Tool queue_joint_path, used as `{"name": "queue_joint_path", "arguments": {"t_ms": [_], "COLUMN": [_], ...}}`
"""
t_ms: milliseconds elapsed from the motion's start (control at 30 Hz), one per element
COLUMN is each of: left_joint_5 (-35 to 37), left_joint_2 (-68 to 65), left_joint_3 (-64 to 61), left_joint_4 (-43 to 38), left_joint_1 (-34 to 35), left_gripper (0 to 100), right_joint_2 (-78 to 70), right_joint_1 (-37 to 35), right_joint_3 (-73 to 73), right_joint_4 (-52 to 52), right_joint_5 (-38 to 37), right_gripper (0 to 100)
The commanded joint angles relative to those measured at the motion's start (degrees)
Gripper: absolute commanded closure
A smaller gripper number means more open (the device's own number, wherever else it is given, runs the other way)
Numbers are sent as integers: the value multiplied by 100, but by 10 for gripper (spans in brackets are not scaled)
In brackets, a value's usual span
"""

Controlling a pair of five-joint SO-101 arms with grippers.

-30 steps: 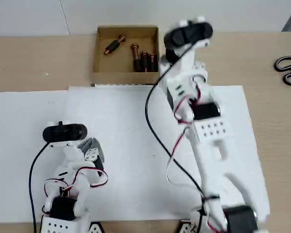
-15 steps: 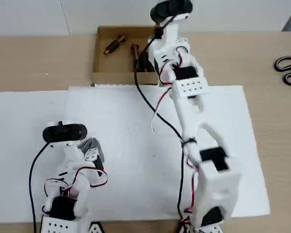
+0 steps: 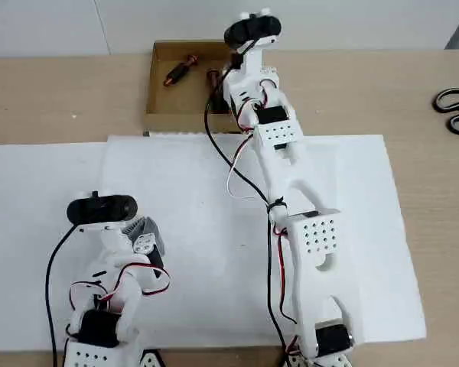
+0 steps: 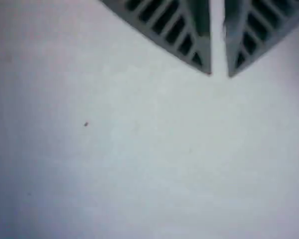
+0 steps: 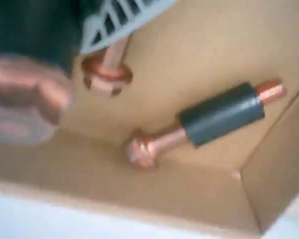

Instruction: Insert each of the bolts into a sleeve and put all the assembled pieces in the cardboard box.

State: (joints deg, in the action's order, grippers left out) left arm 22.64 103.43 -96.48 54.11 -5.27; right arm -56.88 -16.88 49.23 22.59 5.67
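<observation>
At seven o'clock on the table (image 3: 61,92), the left gripper (image 3: 143,235) hangs just above the white paper (image 3: 191,199), its jaws drawn together to a thin slit with nothing between them. From five o'clock the right arm (image 3: 291,176) stretches to the cardboard box (image 3: 168,103) at twelve o'clock, where the right gripper (image 5: 102,45) sits over a copper bolt (image 5: 107,77); whether it clamps that bolt cannot be told. Beside it on the box floor lies an assembled piece (image 5: 215,117), a bolt through a dark sleeve. Such pieces look small, rigid and dense, with smooth round shanks apt to roll or slip. The sleeve's middle likely offers the surest hold, taken across its width.
</observation>
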Motion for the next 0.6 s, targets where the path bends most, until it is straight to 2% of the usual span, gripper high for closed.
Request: {"name": "queue_joint_path", "arguments": {"t_ms": [0, 233, 567], "left_joint_5": [26, 26, 26], "left_joint_2": [62, 62, 62], "left_joint_3": [48, 48, 48], "left_joint_4": [9, 9, 9], "left_joint_1": [18, 18, 18], "left_gripper": [993, 993, 993], "right_joint_2": [-48, -224, -127], "right_joint_1": [-66, -110, -66], "right_joint_3": [774, 1257, 1556], "right_joint_4": [163, 963, 1191], "right_joint_5": [9, 0, 35], "right_gripper": [983, 820, 819]}}
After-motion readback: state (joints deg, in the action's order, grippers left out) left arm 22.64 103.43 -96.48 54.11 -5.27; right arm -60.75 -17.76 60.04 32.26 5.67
